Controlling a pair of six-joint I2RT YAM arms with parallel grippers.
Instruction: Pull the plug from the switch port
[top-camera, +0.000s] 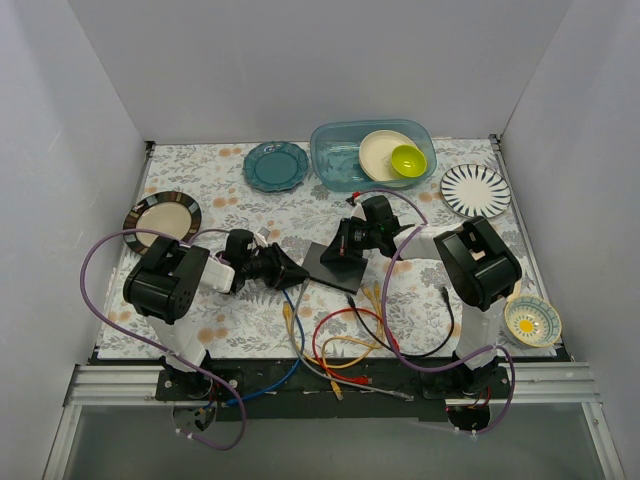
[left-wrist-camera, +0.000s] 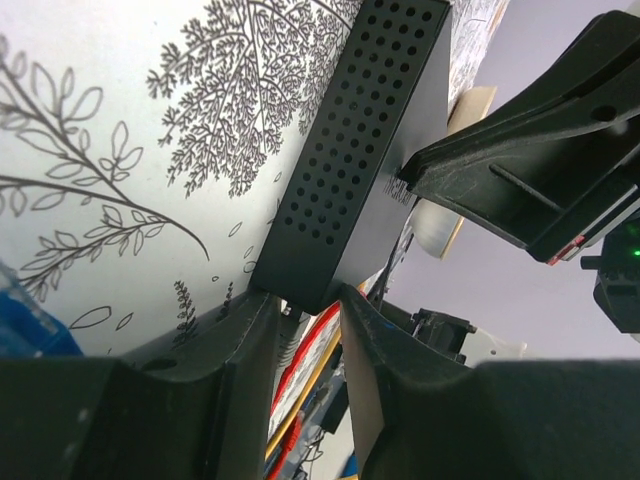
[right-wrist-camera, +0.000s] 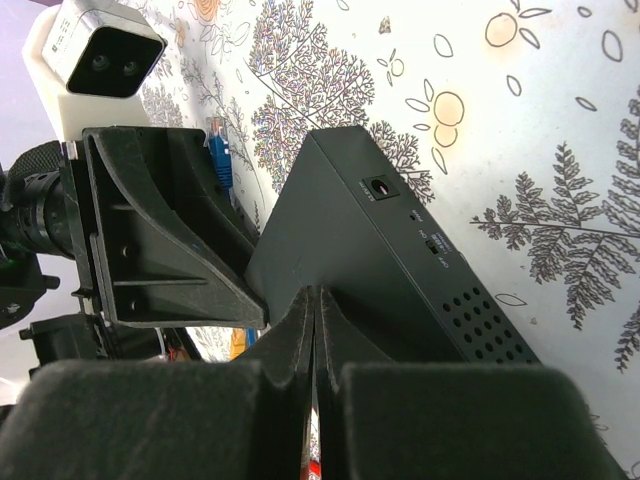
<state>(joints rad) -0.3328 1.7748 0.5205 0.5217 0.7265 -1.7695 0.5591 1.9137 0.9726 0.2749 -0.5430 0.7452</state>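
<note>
Desk: Switch box (top-camera: 335, 270) sits tilted mid-table between both arms. Who has it?

Field: Left gripper (left-wrist-camera: 308, 330) is closing around the grey cable's plug at the box's near corner. Right gripper (right-wrist-camera: 318, 300), fingers pressed together and holding nothing, has its tips against the top face.

Desk: And the plug?

Field: Port row can't be made out. Loose cables (top-camera: 335, 355) trail toward the near edge. Best approach, likely: brace the box, pinch the plug's body, draw it straight out.

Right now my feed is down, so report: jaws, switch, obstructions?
Left gripper, jaws part open around the grey cable's plug at switch box corner. Right gripper, jaws shut, resting on box top. Ports hidden. Loose cables alongside.
</note>
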